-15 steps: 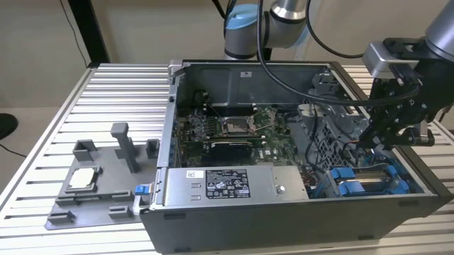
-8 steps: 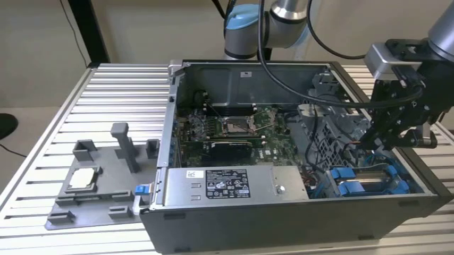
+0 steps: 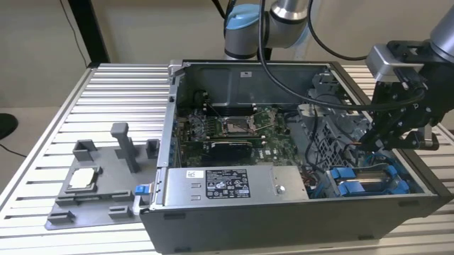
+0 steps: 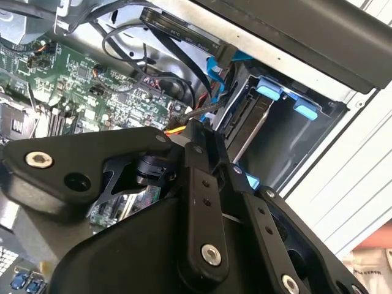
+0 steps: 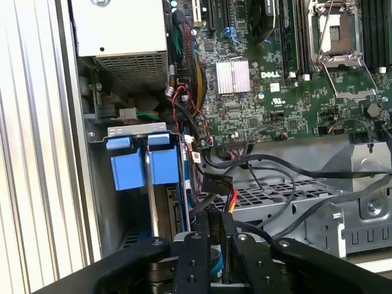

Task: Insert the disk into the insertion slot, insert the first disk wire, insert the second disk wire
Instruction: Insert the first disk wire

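Now clenched on a disk wire connector [image 5: 218, 185]: gripper [image 5: 214, 215] pinching near the plug end, probably for aiming it at the disk [image 5: 131, 171]. Already seated in insertion slot [image 5: 103, 202], just beside gripper, blue tabs outward.

Green motherboard [image 3: 234, 125], grey power-supply box [image 3: 227, 183].

The exterior view looks down at a slant from well back, taking in the whole open computer case [image 3: 284, 223] on the slatted table [image 3: 120, 95]. Both wrist views sit close behind the claw [image 5: 215, 215], looking past it into the case. They share the blue-framed disk [image 5: 131, 168] [image 4: 269, 90] and the green circuit board [image 5: 275, 92] [image 4: 79, 79].
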### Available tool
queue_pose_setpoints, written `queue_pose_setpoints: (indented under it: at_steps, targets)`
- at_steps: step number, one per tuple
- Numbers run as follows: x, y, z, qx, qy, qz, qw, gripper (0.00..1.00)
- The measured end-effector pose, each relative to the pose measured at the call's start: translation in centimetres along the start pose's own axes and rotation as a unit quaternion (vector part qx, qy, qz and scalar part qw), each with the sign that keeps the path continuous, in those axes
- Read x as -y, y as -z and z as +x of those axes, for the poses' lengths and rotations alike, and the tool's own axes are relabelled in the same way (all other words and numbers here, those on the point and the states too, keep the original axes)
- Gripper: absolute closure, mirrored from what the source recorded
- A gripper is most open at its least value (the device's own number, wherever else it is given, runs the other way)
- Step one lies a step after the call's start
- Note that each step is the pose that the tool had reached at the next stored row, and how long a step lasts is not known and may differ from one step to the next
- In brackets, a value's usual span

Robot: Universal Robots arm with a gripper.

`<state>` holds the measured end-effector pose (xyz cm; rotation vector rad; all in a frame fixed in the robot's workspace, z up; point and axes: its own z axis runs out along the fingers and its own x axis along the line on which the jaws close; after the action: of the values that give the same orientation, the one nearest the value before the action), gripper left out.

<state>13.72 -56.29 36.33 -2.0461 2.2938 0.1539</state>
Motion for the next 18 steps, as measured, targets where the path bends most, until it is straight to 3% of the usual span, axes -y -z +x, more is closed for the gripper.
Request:
queue_pose_setpoints:
  at_steps: [2,6,8,9,12,18]
  targets:
    - [0.00,-0.02,0.01,-0.0011,0.000,0.0001,1.00000,1.00]
    - [0.18,-0.06,0.00,-0.0240,0.000,0.0028,0.99971,1.00]
    - [0.34,-0.12,0.00,-0.0324,-0.001,0.0038,0.99947,1.00]
    - [0.42,-0.19,0.00,-0.0349,-0.001,0.0041,0.99938,1.00]
    - [0.61,-0.53,0.02,-0.0392,0.000,0.0046,0.99922,1.00]
    - [0.74,-1.17,0.08,-0.0398,0.011,0.0115,0.99908,1.00]
